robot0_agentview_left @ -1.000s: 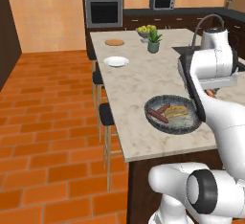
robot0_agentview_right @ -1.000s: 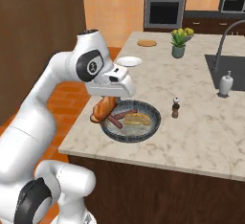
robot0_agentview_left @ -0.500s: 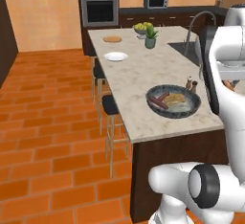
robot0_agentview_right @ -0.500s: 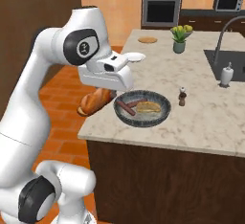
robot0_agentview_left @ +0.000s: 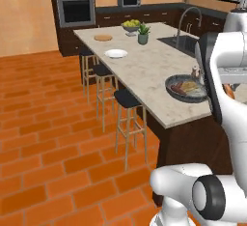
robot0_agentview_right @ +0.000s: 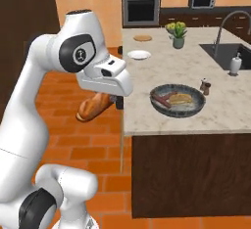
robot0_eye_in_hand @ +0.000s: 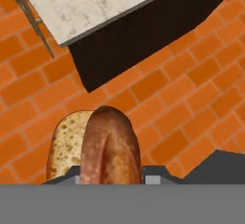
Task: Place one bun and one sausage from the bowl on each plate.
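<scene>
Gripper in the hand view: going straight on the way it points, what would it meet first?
The gripper, shut on the bun, points down beside the counter. The brick floor looks first in line, though depth is unclear.

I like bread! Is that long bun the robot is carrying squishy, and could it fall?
The bun probably is soft: its cut end looks spongy. It looks light, sticking out sideways from the shut pincer without drooping. It hangs over the brick floor, beside the counter, so a slip would drop it.

We see flat, even rendered light with no clear source; the worktop (robot0_agentview_right: pixel 162 76) looks bright and matte, without glare; shadows lie faint on the brick floor (robot0_agentview_left: pixel 43 123) beyond the end effector (robot0_eye_in_hand: pixel 111 177); edges look soft and low-resolution; straight lines stay undistorted.
</scene>
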